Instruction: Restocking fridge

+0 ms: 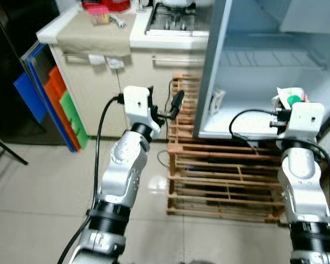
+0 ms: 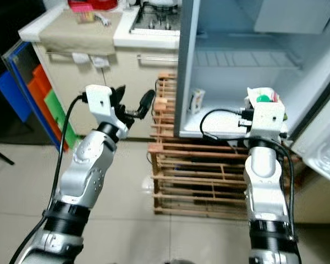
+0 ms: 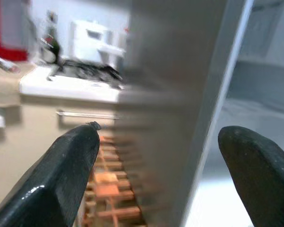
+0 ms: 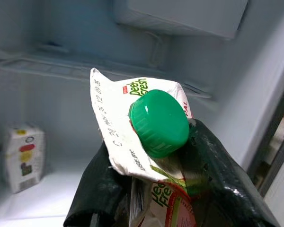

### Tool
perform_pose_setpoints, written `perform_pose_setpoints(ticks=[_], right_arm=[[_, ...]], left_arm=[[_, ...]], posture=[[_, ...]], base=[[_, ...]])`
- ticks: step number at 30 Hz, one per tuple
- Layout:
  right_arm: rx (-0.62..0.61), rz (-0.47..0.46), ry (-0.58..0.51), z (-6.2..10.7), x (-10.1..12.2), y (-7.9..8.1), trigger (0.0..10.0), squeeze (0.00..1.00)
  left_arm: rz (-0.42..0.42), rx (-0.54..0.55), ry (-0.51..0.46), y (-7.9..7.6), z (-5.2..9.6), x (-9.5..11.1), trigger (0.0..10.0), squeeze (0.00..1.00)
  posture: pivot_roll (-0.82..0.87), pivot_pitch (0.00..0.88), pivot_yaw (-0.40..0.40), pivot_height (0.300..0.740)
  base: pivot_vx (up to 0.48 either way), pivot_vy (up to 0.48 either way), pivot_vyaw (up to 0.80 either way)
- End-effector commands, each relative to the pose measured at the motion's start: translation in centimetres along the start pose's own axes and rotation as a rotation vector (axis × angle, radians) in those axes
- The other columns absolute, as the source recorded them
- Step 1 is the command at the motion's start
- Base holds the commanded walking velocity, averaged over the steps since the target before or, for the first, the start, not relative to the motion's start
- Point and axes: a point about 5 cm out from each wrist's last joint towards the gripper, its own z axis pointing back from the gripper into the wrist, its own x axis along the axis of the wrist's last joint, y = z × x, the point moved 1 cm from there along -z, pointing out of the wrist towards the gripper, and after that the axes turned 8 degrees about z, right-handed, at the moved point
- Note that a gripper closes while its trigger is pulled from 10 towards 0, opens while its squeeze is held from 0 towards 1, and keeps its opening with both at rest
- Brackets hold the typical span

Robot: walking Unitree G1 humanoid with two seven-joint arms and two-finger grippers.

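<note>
Your right gripper (image 4: 151, 198) fingers clamp the green-capped carton (image 4: 151, 142) at the open fridge (image 1: 264, 60); left gripper (image 3: 165, 175) fingers spread (empty).

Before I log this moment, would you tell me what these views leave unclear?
- Carton in the right claw: lower body hidden by the fingers, right wrist view.
- Small box on the fridge floor: label too small to read.
- Fridge side panel: blurred, left wrist view.
</note>
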Motion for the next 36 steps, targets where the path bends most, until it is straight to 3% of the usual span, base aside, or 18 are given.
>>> perform_pose_setpoints(ticks=[1, 4, 5, 6, 9, 13, 16, 19, 21, 22, 25, 36], right_arm=[[0.002, -0.010, -0.020, -0.3, 0.4, -0.2, 0.0, 0.00], [0.025, -0.061, -0.024, -0.3, 0.6, 0.2, 0.0, 0.00], [0.025, -0.112, -0.018, -0.4, 0.7, 0.3, 0.0, 0.00], [-0.002, -0.268, 0.007, -0.5, 0.7, 0.0, 0.0, 0.00], [0.003, -0.330, 0.053, -0.8, 0.2, 0.1, 0.0, 0.00], [0.033, -0.270, 0.064, -1.1, -0.2, 0.6, 0.0, 0.00], [0.082, -0.227, 0.037, -1.7, 0.1, 2.0, 0.0, 0.00], [0.103, -0.200, 0.004, -2.5, 0.8, 3.1, 0.0, 0.00], [0.101, -0.160, -0.027, -2.9, 1.4, 3.5, 0.0, 0.00], [0.077, -0.090, -0.070, -3.4, 2.2, 3.6, 0.0, 0.00], [0.046, -0.047, -0.105, -3.9, 3.2, 3.7, 0.0, 0.00], [0.003, -0.137, -0.017, -4.2, 1.5, 4.0, 0.0, 0.00]], left_arm=[[0.009, -0.008, -0.007, -0.4, -0.2, 0.2, 10.0, 0.00], [-0.021, -0.010, -0.001, -0.4, -0.3, 0.2, 10.0, 0.00], [-0.034, -0.019, 0.004, -0.5, -0.3, 0.2, 10.0, 0.00], [-0.049, -0.047, 0.008, -1.0, -0.4, 0.2, 10.0, 0.00], [-0.061, -0.099, 0.019, -1.8, -0.6, 0.1, 10.0, 0.00], [-0.050, -0.194, 0.067, -3.1, -0.6, -0.6, 10.0, 0.00], [-0.033, -0.291, 0.161, -4.1, -0.4, -2.6, 10.0, 0.00], [-0.075, -0.361, 0.252, -4.6, 0.1, -4.9, 10.0, 0.00], [-0.116, -0.406, 0.255, -5.1, 0.4, -5.5, 10.0, 0.00], [-0.127, -0.440, 0.226, -5.7, 0.5, -5.2, 10.0, 0.00], [-0.162, -0.479, 0.183, -6.4, 0.6, -4.3, 10.0, 0.00], [-0.141, -0.546, 0.141, -6.7, 1.1, -3.1, 10.0, 0.00]], posture=[[-0.14, 0.000, 0.033, 0.740], [-0.14, 0.000, 0.033, 0.740], [-0.14, 0.000, 0.033, 0.740], [-0.14, 0.000, 0.032, 0.740], [-0.14, 0.000, 0.029, 0.740], [-0.14, 0.000, 0.028, 0.740], [-0.12, 0.000, 0.024, 0.740], [-0.11, 0.003, 0.018, 0.740], [-0.10, 0.014, 0.014, 0.740], [-0.09, 0.022, 0.013, 0.740], [-0.09, 0.023, 0.014, 0.740], [-0.08, 0.027, 0.011, 0.740]], base=[[0.000, 0.000, 0.00], [0.000, 0.000, 0.00], [0.000, 0.000, 0.00], [0.000, 0.000, 0.00], [0.000, 0.000, 0.00], [0.000, 0.000, 0.00], [0.000, 0.000, 0.00], [0.000, 0.000, 0.00], [0.000, 0.000, 0.00], [0.000, 0.000, 0.00], [0.471, 0.000, 0.00], [0.480, 0.000, 0.00]])
